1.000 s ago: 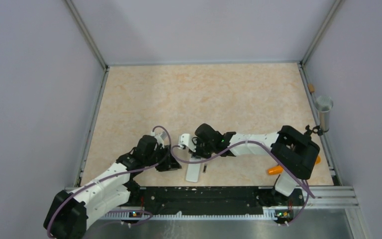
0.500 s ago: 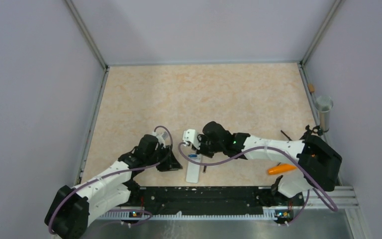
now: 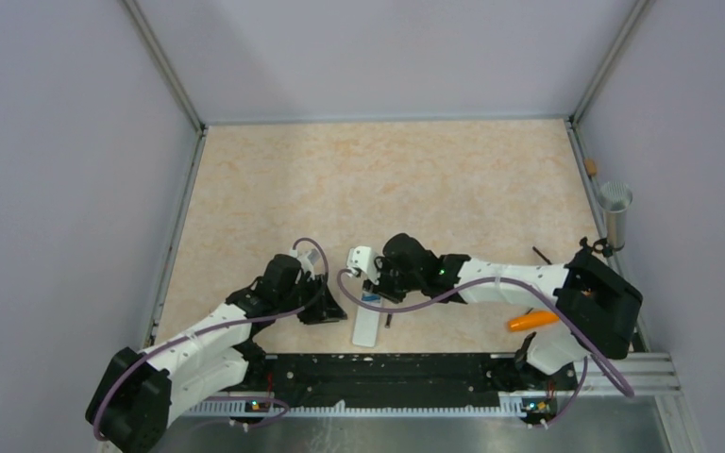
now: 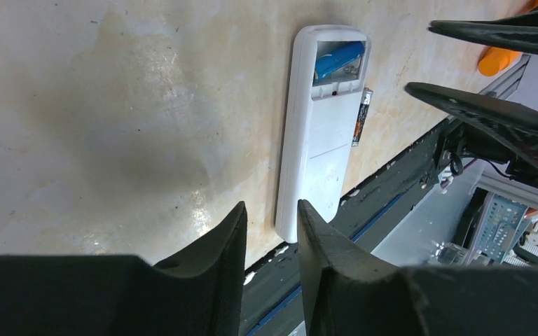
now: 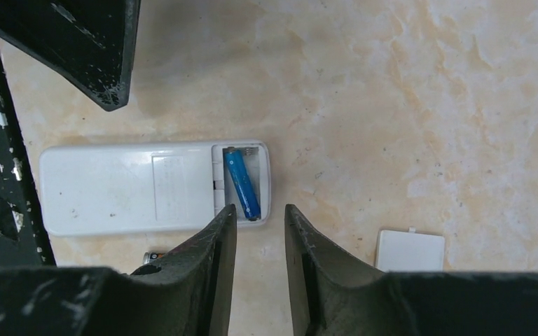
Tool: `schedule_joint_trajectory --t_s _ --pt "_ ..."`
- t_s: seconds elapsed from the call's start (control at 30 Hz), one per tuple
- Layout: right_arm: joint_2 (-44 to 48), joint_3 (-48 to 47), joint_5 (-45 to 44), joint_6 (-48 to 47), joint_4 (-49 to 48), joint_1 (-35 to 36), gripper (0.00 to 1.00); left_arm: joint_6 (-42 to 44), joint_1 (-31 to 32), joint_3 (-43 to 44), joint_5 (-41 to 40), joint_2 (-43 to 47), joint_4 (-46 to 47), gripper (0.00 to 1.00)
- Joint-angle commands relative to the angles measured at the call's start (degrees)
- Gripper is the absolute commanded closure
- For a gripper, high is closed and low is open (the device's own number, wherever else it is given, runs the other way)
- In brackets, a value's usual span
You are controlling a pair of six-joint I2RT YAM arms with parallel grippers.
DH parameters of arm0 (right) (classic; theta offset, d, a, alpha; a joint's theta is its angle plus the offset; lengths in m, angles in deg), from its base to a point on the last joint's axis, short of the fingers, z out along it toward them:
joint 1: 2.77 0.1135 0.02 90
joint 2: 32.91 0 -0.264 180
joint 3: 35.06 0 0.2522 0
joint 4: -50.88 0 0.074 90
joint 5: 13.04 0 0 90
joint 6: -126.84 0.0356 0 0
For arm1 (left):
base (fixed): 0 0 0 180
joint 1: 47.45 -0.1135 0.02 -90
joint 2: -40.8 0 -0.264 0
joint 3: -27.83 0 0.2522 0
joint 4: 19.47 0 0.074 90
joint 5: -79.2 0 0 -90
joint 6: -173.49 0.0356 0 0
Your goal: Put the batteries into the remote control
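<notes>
The white remote control (image 5: 133, 187) lies face down near the table's front edge, its battery bay uncovered. A blue battery (image 5: 242, 183) rests slanted in that bay, also seen as the blue battery (image 4: 338, 58). The dark battery (image 4: 361, 117) lies on the table right beside the remote control (image 4: 319, 140). My right gripper (image 5: 259, 208) hovers just over the bay end, open by a narrow gap, with nothing between its fingers. My left gripper (image 4: 272, 204) sits left of the remote control (image 3: 366, 321), slightly open and empty.
The loose white battery cover (image 5: 410, 250) lies just beyond the remote's bay end. An orange tapered object (image 3: 532, 320) rests at the front right. A metal cup (image 3: 615, 212) stands at the right edge. A black rail (image 3: 387, 368) borders the near side.
My right gripper has opened above the blue battery, which lies in the remote's bay. The right arm's elbow swung to the right. The left arm stayed put.
</notes>
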State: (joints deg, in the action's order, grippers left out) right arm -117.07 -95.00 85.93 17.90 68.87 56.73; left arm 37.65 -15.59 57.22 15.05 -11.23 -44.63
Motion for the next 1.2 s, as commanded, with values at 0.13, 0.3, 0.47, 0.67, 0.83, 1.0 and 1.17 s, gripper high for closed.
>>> schedule_joint_trajectory --t_s 0.13,0.3,0.47,0.67,0.83,1.0,1.17 --pt "-6.4 -4.6 2.0 -1.9 2.2 0.4 0.69 0.4 -0.1 2.0 -1.3 1.4 0.0 0.65" --pt "-7.2 -5.0 2.5 -4.5 2.0 0.4 0.72 0.7 0.0 1.9 -1.2 1.2 -0.2 0.65" --pt "-7.7 -5.2 3.1 -7.8 2.3 0.4 0.73 0.8 -0.1 1.7 -1.2 1.1 -0.1 0.65" --pt "-8.1 -4.5 6.5 -13.8 2.3 0.4 0.73 0.8 -0.1 1.2 -0.8 1.4 0.2 0.65" --pt "-8.3 -2.8 8.6 -18.8 0.0 0.4 0.71 1.0 -0.1 0.8 -1.1 2.8 -0.6 0.65" --pt "-9.9 -3.1 9.5 -22.2 -0.3 -0.2 0.71 1.0 -0.1 0.5 -1.2 4.1 -1.1 0.65" --pt "-11.9 -5.2 10.6 -25.1 3.4 -0.6 0.74 1.4 -0.1 0.4 -1.2 4.4 -1.5 0.64"
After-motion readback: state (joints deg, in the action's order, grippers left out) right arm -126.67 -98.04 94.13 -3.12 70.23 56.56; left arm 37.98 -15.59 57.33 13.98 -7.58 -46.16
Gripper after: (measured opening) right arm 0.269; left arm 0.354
